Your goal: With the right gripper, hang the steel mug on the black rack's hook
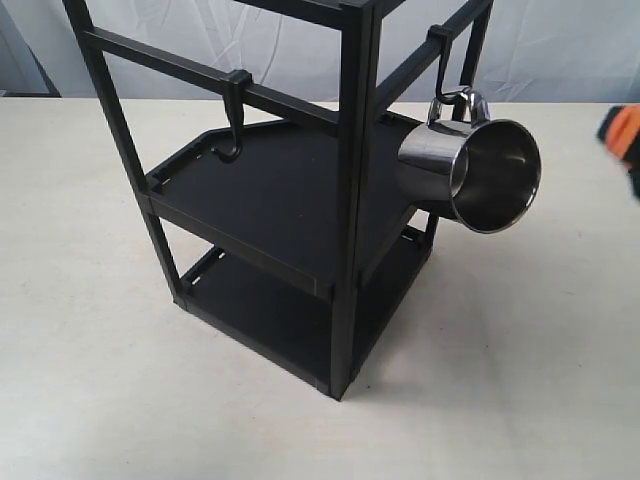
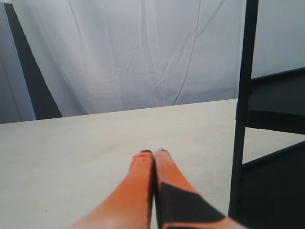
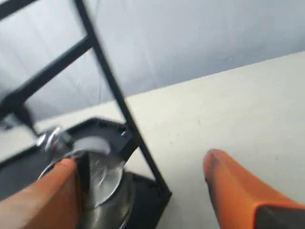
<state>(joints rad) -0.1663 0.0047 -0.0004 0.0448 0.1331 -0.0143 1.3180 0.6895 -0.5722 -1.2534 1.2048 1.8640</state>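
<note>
The steel mug (image 1: 480, 170) hangs tilted by its loop handle from the hook (image 1: 441, 70) on the right crossbar of the black rack (image 1: 350, 200), its mouth facing right. A second hook (image 1: 234, 115) on the front crossbar holds nothing. Only an orange tip of my right gripper (image 1: 624, 135) shows at the right edge, apart from the mug. In the right wrist view, my right gripper (image 3: 140, 160) is open, with nothing between the fingers. The mug (image 3: 102, 186) sits just beyond one finger (image 3: 47, 195). My left gripper (image 2: 153, 153) is shut and holds nothing.
The rack stands on a pale tabletop (image 1: 520, 350) with a white curtain (image 1: 560, 45) behind it. A rack post (image 2: 243, 119) and shelf edges stand close beside the left gripper. Two flat black shelves (image 1: 260, 190) sit in the rack.
</note>
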